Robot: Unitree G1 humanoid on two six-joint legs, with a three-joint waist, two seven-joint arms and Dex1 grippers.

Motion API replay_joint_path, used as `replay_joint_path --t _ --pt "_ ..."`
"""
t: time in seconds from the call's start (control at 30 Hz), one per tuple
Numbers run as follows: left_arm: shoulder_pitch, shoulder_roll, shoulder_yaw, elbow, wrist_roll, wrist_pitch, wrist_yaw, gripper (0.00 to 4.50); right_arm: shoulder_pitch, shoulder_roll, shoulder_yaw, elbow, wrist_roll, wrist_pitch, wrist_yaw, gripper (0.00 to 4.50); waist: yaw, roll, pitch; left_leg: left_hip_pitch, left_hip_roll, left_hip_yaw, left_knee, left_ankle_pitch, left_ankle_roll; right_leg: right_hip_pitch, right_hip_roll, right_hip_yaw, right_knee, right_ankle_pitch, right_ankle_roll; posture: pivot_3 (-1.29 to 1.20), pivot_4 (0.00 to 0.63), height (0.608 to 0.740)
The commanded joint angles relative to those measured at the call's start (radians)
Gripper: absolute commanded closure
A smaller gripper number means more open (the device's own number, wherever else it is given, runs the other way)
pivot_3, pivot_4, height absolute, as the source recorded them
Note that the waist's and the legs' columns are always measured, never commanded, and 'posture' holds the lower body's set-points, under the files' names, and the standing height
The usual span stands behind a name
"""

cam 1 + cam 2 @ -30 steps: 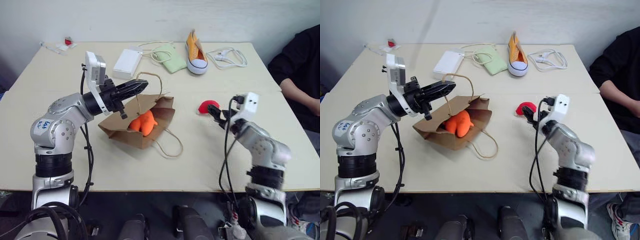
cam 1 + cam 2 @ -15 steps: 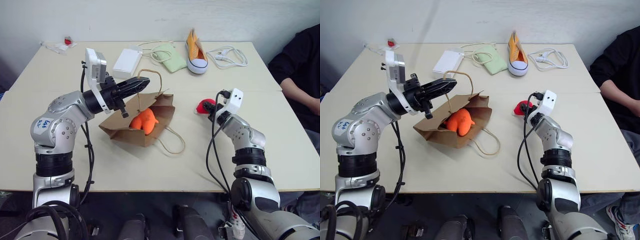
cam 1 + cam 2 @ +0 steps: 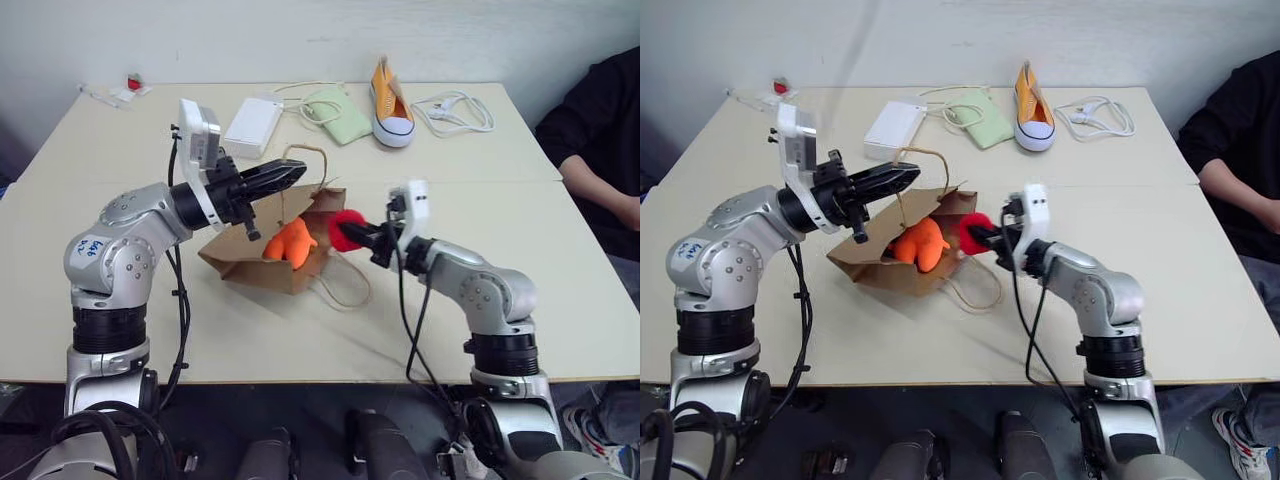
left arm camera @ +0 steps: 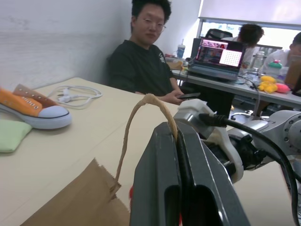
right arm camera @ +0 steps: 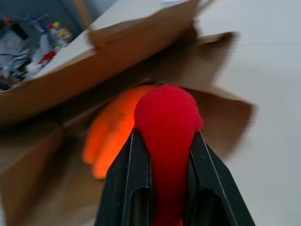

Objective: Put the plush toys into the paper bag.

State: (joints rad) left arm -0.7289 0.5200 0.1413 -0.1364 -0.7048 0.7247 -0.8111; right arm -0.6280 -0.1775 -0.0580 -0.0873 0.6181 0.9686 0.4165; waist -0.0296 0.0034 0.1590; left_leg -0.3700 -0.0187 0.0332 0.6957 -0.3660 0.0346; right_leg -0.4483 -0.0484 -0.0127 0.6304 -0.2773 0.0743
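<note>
Left fingers (image 3: 290,170) clenched on a cord handle (image 3: 318,165) of the bag (image 3: 235,258), pinching the loop raised above the surface (image 3: 300,330) so the mouth gapes toward the right arm; in the left wrist view the cord (image 4: 141,117) loops up over the closed fingers (image 4: 188,188) with the brown paper edge (image 4: 80,197) below

Lying on its side near the middle of the surface, bag mouth facing right, second handle (image 3: 345,285) trailing loose on the surface in front

Orange toy (image 3: 289,242) resting inside the bag just within the opening; seen past the red one in the right wrist view (image 5: 113,132)

Right fingers (image 3: 362,238) clamped on the red toy (image 3: 346,230), holding it off the surface right at the bag's mouth, just beside the orange toy; in the right wrist view red toy (image 5: 167,122) squeezed between the two black fingers (image 5: 131,188), its round end bulging past the tips, paper walls around and behind it

At the far edge: white box (image 3: 254,125), pale green pouch (image 3: 338,113), orange-and-white sneaker (image 3: 392,105), white cable (image 3: 455,112), all well apart from the bag. Small items at the far left corner (image 3: 125,88), too small to tell

Person in a dark sleeve (image 3: 600,140) seated at the right side of the surface
</note>
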Motion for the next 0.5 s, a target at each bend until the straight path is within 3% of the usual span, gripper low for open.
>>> replay_joint_path --t 0.03,0.2,0.4,0.5 --pt "-0.02 -0.002 0.017 -0.061 -0.071 0.033 -0.01 4.5 -0.067 0.037 0.026 0.01 -0.001 -0.008 -0.013 4.2 0.0 0.0 0.0 0.0 0.0 0.0 0.0 0.0 0.0 0.0 0.0 0.0 0.0 0.0 0.0 0.0 0.15 0.74" --pt "-0.015 0.017 0.012 -0.094 -0.106 0.06 -0.028 4.5 -0.162 0.102 0.022 0.202 -0.073 -0.078 -0.063 4.2 0.0 0.0 0.0 0.0 0.0 0.0 0.0 0.0 0.0 0.0 0.0 -0.001 0.0 0.0 0.0 0.0 0.15 0.74" --pt "0.016 0.036 0.001 -0.105 -0.091 0.048 -0.041 4.5 -0.248 0.215 -0.144 0.335 0.042 -0.045 -0.132 4.2 -0.006 0.001 0.0 -0.001 0.0 -0.001 0.0 0.0 0.0 0.0 0.0 -0.002 0.0 0.0 0.0 0.0 0.15 0.74" --pt "0.023 0.027 0.003 -0.11 -0.097 0.045 -0.03 4.5 -0.278 0.231 -0.105 0.424 -0.036 -0.079 -0.176 4.2 -0.011 0.001 0.0 0.0 0.0 -0.001 -0.001 0.0 0.0 0.0 0.0 -0.002 0.0 0.0 0.0 0.0 0.15 0.74"
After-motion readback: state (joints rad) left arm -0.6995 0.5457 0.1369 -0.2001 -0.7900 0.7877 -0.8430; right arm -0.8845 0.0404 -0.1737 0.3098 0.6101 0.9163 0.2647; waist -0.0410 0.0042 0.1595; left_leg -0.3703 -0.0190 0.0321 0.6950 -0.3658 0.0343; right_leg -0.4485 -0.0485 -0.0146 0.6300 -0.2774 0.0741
